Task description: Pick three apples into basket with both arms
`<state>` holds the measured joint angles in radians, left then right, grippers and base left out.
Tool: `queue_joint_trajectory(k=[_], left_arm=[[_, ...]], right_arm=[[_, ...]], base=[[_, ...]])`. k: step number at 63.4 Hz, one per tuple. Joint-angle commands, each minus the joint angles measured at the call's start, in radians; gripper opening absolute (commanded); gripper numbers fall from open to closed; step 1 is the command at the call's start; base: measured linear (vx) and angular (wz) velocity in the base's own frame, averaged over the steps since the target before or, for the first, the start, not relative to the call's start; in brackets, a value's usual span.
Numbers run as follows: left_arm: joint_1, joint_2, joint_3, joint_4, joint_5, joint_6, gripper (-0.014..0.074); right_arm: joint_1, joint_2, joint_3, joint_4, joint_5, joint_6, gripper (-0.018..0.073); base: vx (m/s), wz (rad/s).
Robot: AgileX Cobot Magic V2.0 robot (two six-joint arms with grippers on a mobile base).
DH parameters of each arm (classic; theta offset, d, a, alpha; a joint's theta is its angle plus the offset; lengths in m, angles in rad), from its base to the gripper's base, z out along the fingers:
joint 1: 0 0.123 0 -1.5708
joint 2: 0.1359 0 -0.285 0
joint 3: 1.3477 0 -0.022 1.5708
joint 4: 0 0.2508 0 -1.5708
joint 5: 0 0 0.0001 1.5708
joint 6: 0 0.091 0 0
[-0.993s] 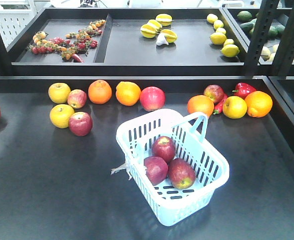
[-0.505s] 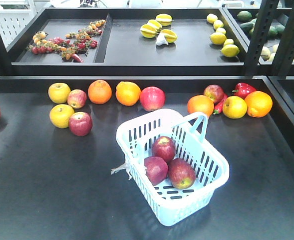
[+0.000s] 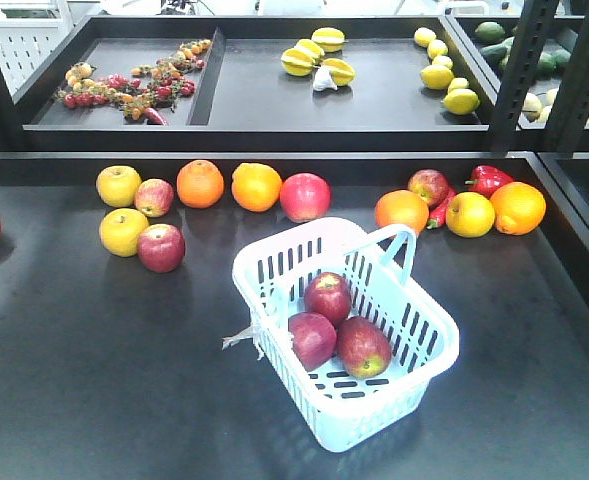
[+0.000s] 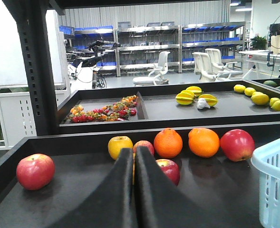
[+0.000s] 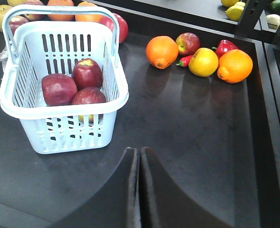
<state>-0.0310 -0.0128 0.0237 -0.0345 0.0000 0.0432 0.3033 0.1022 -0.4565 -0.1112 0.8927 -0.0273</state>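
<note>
**Three apples are in the basket**

Front view: The pale blue plastic basket with slotted sides (image 3: pixel 414 350) sits on the dark table (image 3: pixel 94 380). Three dark red round apples (image 3: pixel 328 297) lie inside it, touching each other. Its handle stands up at the far end. More fruit sits in a row behind: round oranges (image 3: pixel 200 183), plain yellow apples (image 3: pixel 119 185) and other red apples. No arm shows here.

Left wrist view: The black left gripper (image 4: pixel 133 156) has its two fingers pressed together with nothing between them. It points at the fruit row. The basket edge peeks in at the right.

Right wrist view: The black right gripper (image 5: pixel 139 154) is also pressed closed and holds nothing. The basket is up and to the left of it, with a bit of bare table between.

The picking job looks done, I think. To finish well, both arms should pull back slowly, stay high, and not bump the basket or its handle.
</note>
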Motion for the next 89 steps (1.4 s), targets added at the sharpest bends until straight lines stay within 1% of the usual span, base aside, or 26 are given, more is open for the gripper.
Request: queue_joint_trajectory(k=[1,13,18,21,25,31,35,38,41,46,50,52,57,63,66,76,81,89], left_arm=[[0.002,-0.014,0.024,-0.010,-0.066,-0.003,-0.0006],[0.002,-0.014,0.024,-0.010,-0.066,-0.003,-0.0006],[0.002,-0.014,0.024,-0.010,-0.066,-0.003,-0.0006],[0.002,-0.014,0.024,-0.010,-0.066,-0.003,-0.0006],[0.002,-0.014,0.024,-0.010,-0.066,-0.003,-0.0006],[0.002,-0.014,0.024,-0.010,-0.066,-0.003,-0.0006],[0.002,-0.014,0.024,-0.010,-0.066,-0.003,-0.0006],[0.002,-0.014,0.024,-0.010,-0.066,-0.003,-0.0006],[0.002,-0.014,0.024,-0.010,-0.066,-0.003,-0.0006],[0.002,-0.014,0.024,-0.010,-0.066,-0.003,-0.0006],[0.002,-0.014,0.024,-0.010,-0.066,-0.003,-0.0006],[0.002,-0.014,0.024,-0.010,-0.066,-0.003,-0.0006],[0.002,-0.014,0.024,-0.010,-0.066,-0.003,-0.0006],[0.002,-0.014,0.024,-0.010,-0.066,-0.003,-0.0006],[0.002,-0.014,0.024,-0.010,-0.066,-0.003,-0.0006],[0.002,-0.014,0.024,-0.010,-0.066,-0.003,-0.0006],[0.002,-0.014,0.024,-0.010,-0.066,-0.003,-0.0006],[0.002,-0.014,0.024,-0.010,-0.066,-0.003,-0.0006]], right_arm=[[-0.004,0.014,-0.022,-0.015,-0.068,-0.005,-0.0004],[-0.004,0.014,-0.022,-0.015,-0.069,-0.005,-0.0004],[-0.004,0.014,-0.022,-0.019,-0.097,-0.007,-0.0004],[-0.004,0.016,-0.019,-0.006,-0.136,0.000,-0.0004],[-0.004,0.016,0.018,0.010,-0.244,0.027,-0.0004],[-0.004,0.016,0.127,-0.007,-0.386,0.047,-0.0004],[-0.008,0.016,0.205,-0.020,-0.434,0.076,-0.0004],[-0.029,0.016,0.267,-0.017,-0.459,0.122,-0.0004],[-0.065,0.016,0.311,-0.014,-0.505,0.194,-0.0004],[-0.147,0.004,0.358,-0.016,-0.593,0.275,-0.0004],[-0.209,-0.022,0.385,-0.016,-0.633,0.302,-0.0004],[-0.227,-0.038,0.396,-0.017,-0.642,0.307,-0.0004],[-0.246,-0.087,0.438,-0.021,-0.685,0.309,-0.0004],[-0.254,-0.125,0.504,-0.020,-0.779,0.318,-0.0004],[-0.254,-0.123,0.497,-0.026,-0.746,0.321,-0.0004],[-0.254,-0.123,0.498,-0.071,-0.799,0.320,-0.0004],[-0.254,-0.123,0.499,-0.072,-0.827,0.320,-0.0004],[-0.254,-0.123,0.499,-0.072,-0.827,0.320,-0.0004]], base=[[0.00,0.00],[0.00,0.00],[0.00,0.00],[0.00,0.00],[0.00,0.00],[0.00,0.00],[0.00,0.00],[0.00,0.00],[0.00,0.00],[0.00,0.00],[0.00,0.00],[0.00,0.00],[0.00,0.00],[0.00,0.00],[0.00,0.00],[0.00,0.00],[0.00,0.00],[0.00,0.00]])
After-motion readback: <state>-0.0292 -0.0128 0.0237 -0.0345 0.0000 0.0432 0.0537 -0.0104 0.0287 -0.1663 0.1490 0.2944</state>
